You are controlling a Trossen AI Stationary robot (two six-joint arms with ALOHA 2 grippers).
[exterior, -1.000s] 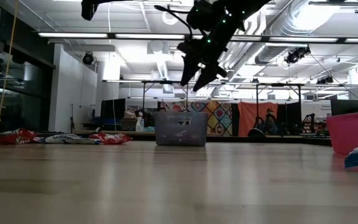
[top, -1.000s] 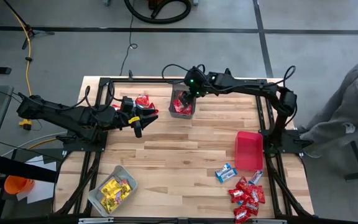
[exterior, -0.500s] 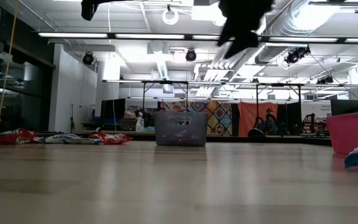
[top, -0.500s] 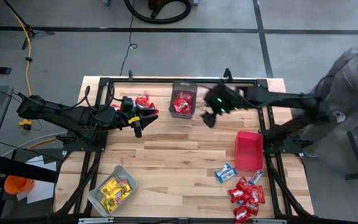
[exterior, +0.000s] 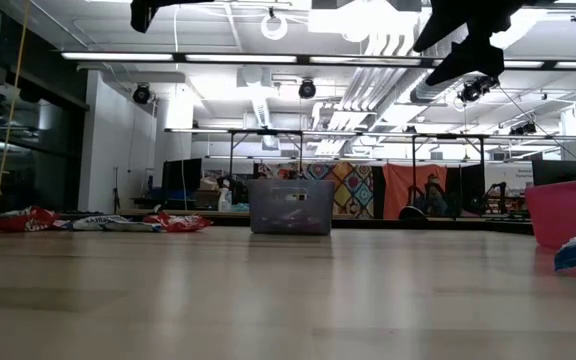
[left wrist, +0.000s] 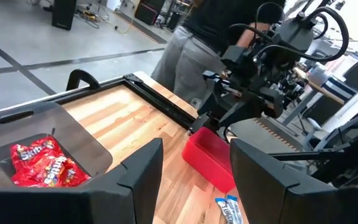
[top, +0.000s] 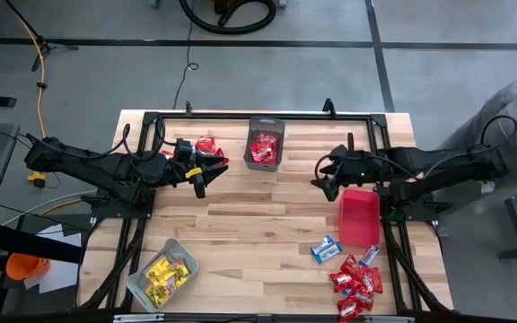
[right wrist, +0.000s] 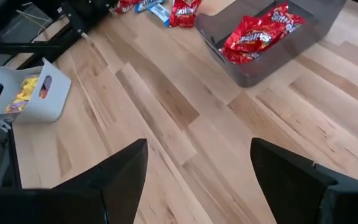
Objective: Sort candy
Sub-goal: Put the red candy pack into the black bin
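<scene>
The wooden table [top: 240, 224] carries three bins: a red bin [top: 358, 216] on the right side, a clear grey bin [top: 265, 142] at the far middle edge, and a pale bin [top: 162, 273] at the near left corner. The left arm reaches in from the left, its left gripper [top: 201, 170] hanging above the table beside the far-left pile, fingers apart with nothing between them. The right gripper [top: 327, 178] hovers between the grey bin and the red bin, just off the red bin's far end — its fingers spread wide and empty, as the right wrist view shows. A person stands just off the table's right edge. The candy lies in several places: red packets [top: 264, 149] inside the grey bin, yellow packets [top: 166, 272] in the pale bin, a heap of red packets [top: 357, 287] at the near right corner with blue-and-white packets [top: 326, 248] beside it, and a few loose packets [top: 206, 144] near the left gripper.
</scene>
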